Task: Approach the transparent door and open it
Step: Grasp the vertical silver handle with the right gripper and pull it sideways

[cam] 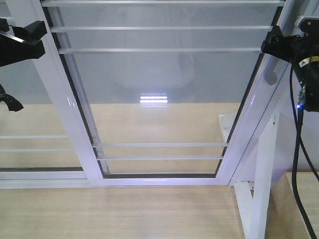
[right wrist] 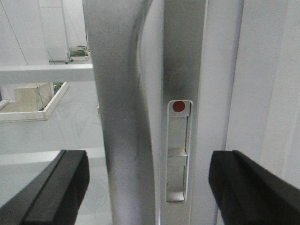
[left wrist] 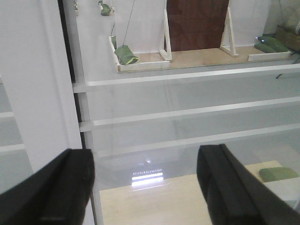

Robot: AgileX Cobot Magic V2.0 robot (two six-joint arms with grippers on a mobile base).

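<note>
One view, right wrist, shows a latch beside the handle.

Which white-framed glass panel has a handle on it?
The centre clear-glass panel in the glossy white frame: its right upright carries a grey curved bar handle, straddled by the right tool. The glass panel at far left shows none.

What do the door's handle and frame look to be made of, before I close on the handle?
handle: likely brushed metal, shown by its matte grey surface with a soft, streaky sheen.
frame: glossy white with sharp highlights. It could be coated metal or plastic; the look leaves that open.
</note>
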